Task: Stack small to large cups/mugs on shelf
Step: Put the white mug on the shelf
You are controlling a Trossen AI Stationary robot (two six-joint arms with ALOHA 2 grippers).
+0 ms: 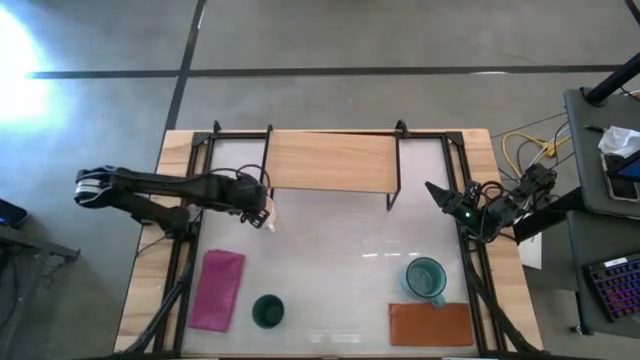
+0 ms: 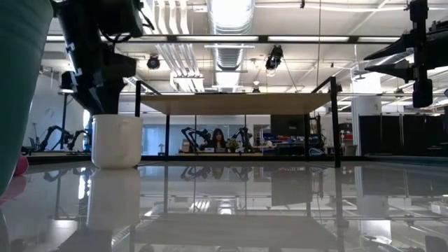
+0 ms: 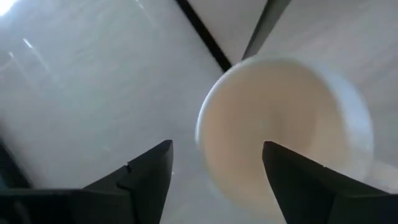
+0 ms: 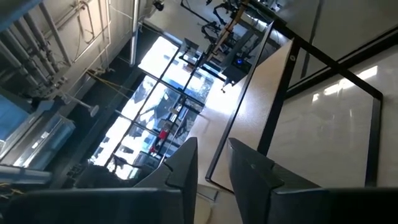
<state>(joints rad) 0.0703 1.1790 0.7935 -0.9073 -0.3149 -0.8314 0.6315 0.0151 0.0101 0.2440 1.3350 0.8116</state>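
Note:
The small white mug [image 1: 272, 216] stands upright on its base on the table, just in front of the shelf's left legs, and also shows in the low view [image 2: 116, 141]. My left gripper [image 3: 214, 152] is open above it and points down. One finger [image 3: 292, 180] hangs over the mug's hollow [image 3: 280, 124] and the other stands outside its wall, with no touch showing. The teal mug [image 1: 426, 278] sits near the table's right near corner, and the dark green cup [image 1: 267, 311] sits at the near edge. My right gripper [image 1: 440, 192] is slightly open and waits at the right edge. The light-wood shelf [image 1: 330, 160] carries nothing.
A pink cloth [image 1: 220, 290] lies left of the green cup, and a brown-orange mat [image 1: 430, 323] lies just nearer than the teal mug. The shelf's black legs [image 1: 392, 190] stand at both its ends. In the low view, a green cup wall [image 2: 21, 84] fills the left edge.

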